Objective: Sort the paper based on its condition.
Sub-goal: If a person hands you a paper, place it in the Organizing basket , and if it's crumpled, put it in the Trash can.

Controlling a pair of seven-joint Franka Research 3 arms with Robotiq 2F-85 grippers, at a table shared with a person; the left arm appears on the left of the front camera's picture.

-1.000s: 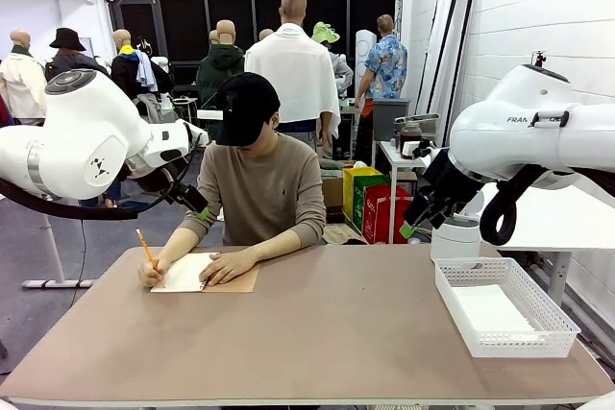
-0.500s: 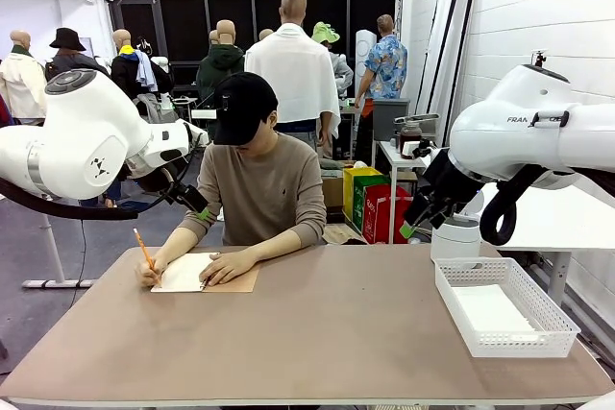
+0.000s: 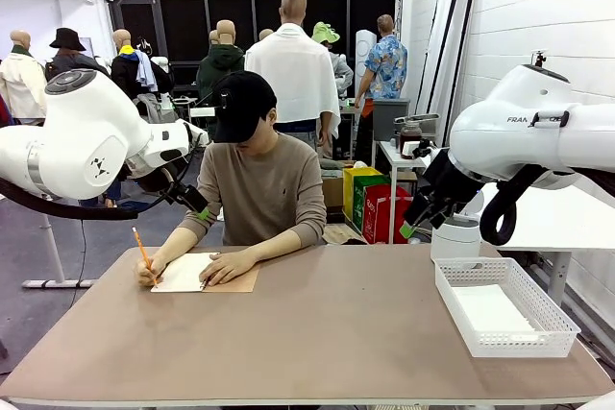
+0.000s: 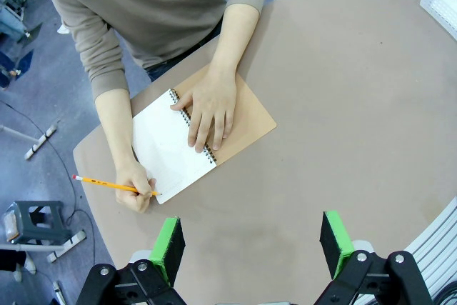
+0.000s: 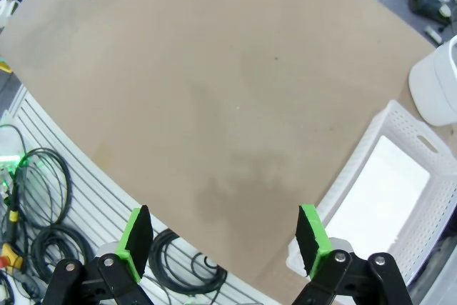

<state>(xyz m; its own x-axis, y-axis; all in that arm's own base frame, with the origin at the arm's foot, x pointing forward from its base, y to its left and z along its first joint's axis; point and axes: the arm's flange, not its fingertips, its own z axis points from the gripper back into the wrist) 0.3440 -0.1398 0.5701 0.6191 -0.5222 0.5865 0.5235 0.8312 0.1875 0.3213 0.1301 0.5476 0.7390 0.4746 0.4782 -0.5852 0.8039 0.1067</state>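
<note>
Left wrist view, hand [image 4: 211, 108] flat on spiral notebook [image 4: 168, 144], right wrist view, paper [image 5: 375, 187] in basket [image 5: 343, 180] — left gripper [image 4: 250, 244], right gripper [image 5: 223, 237] aloft, jaws spread, empty

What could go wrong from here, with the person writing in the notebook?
1. One hand presses the notebook and another holds a pencil; the open left tool could strike them if it drops now.
2. The page is spiral-bound, so pulling it may tear it or drag the notebook.
3. The basket sits near the edge of the table; the open right tool might nudge it off.
</note>
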